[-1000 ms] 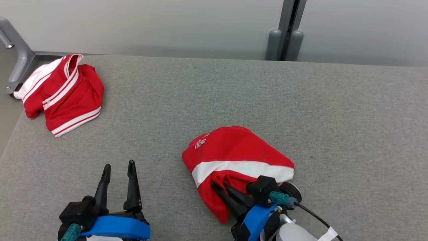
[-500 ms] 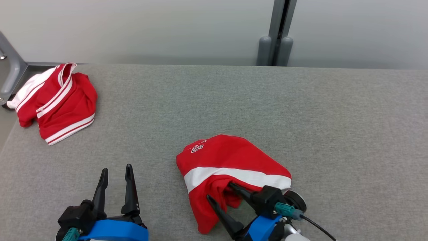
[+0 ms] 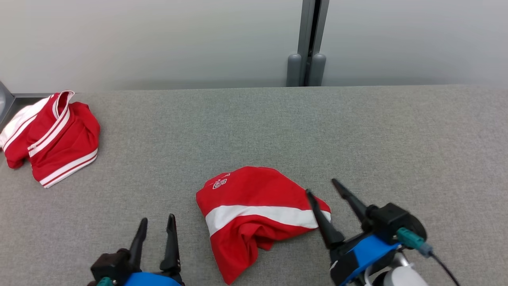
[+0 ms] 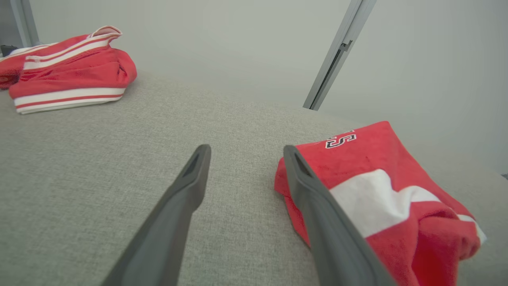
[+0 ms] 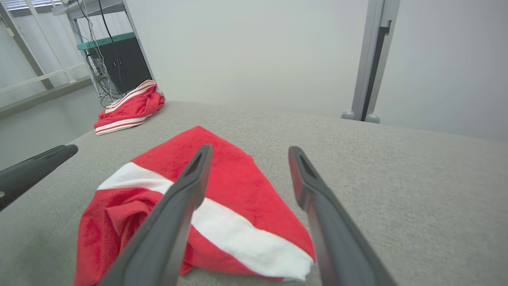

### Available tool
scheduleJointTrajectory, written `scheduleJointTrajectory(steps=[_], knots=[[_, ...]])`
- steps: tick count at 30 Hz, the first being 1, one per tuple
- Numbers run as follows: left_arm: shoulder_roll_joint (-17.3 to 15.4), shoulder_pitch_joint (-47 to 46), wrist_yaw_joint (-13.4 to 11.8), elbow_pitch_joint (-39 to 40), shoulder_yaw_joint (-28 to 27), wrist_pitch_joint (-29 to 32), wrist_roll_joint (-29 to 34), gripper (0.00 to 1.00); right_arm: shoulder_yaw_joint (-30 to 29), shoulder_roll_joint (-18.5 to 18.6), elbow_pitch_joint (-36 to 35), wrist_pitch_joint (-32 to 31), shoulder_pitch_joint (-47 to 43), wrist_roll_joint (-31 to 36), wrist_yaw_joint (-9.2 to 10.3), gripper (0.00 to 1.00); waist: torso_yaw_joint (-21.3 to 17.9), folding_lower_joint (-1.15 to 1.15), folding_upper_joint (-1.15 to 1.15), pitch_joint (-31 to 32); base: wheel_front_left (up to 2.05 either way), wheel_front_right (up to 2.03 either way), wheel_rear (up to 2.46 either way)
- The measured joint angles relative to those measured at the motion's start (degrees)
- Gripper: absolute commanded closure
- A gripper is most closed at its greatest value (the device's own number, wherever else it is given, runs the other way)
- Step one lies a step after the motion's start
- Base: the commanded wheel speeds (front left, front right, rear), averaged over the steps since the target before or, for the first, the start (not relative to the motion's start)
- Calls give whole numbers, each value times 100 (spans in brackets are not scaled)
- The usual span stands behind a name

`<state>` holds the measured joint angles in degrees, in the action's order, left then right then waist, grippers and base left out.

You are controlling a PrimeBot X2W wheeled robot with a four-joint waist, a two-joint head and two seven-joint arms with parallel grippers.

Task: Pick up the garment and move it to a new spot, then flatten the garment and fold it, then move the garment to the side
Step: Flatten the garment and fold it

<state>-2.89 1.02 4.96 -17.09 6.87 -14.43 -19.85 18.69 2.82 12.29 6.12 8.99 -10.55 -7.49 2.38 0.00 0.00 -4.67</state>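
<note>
The counter is a broad, flat surface covered in matte grey cloth with a fine woven grain. It runs back to a plain pale wall, where a grey metal post stands with 2 rounded stubs at its base.

The garment lies near the front middle of the counter, between the 2 grippers. It is soft red knit with 1 wide white band and small white lettering at its far left corner. It sits as a loose, bunched wedge, with folds tucked under on the near side and a tail trailing toward the front edge. A 2nd garment, red with narrow white stripes, is heaped at the far left corner, well apart.

The right gripper has its fingers spread wide with nothing between them. In the head view 1 finger crosses the garment's right corner; contact cannot be confirmed. The left gripper also has its fingers wide apart and empty, just left of the garment and not touching it.

Step in hand, as judged: the garment rests free of both grippers in the working area, so flattening comes next.

Next move, as judged:
1. Each gripper takes 1 outer edge — low, pinching cloth only.
2. Draw the 2 edges apart until the tucked folds open.

Limp knit sags and drags on the grey cloth, so lift slightly while spreading.
</note>
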Motion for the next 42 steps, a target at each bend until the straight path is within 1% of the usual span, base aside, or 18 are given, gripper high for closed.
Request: scheduleJointTrajectory(steps=[4, 8, 12, 17, 28, 30, 31, 36, 38, 42], knots=[[-29, 1, 71, -325, 249, 219, -20, 0, -476, 0, -145, 87, -44, 91, 0, 0, -15, 0, 0, 18, 0, 0, 0], [-45, -78, 148, -567, 586, 379, 25, 0, -728, 0, -240, 109, -74, 118, 0, 0, -38, 0, 0, -7, 0, 0, 0], [-38, -364, 192, -693, 960, 515, 19, 0, -934, 0, -298, 110, -87, 165, 0, 0, -73, 0, 0, -62, 0, 0, 0], [-45, -691, 214, -1028, 1245, 692, 31, 0, -1009, 0, -350, 111, -69, 185, 0, 0, -156, 0, 0, -154, 0, 0, 0], [-34, -1160, 216, -1723, 1497, 912, -107, 0, -1077, 0, -380, 137, -29, 186, 0, 0, -316, 1, 0, -312, 0, 0, 0], [-34, -1224, 216, -1830, 1549, 961, -143, 95, -1093, 0, -382, 148, -27, 188, 0, 0, -326, 1, 0, -324, 0, 0, 0], [-32, -1252, 216, -1860, 1580, 961, -164, 100, -1109, 0, -385, 152, -26, 193, 0, 0, -327, 1, 0, -329, 0, 0, 0], [-87, -1319, 241, -1831, 1628, 792, -172, 100, -1225, 0, -389, 183, -14, 202, 0, 0, -277, 1, 0, -310, 0, 0, 0], [-211, -1327, 205, -1731, 1606, 712, -124, 100, -1293, 0, -386, 202, -14, 203, 0, 0, -235, 1, 0, -286, 0, 0, 0], [-536, -1334, 38, -1358, 1502, 654, -27, 100, -1459, 0, -356, 233, -15, 221, 0, 0, -154, 1, 0, -231, 0, 0, 0]])
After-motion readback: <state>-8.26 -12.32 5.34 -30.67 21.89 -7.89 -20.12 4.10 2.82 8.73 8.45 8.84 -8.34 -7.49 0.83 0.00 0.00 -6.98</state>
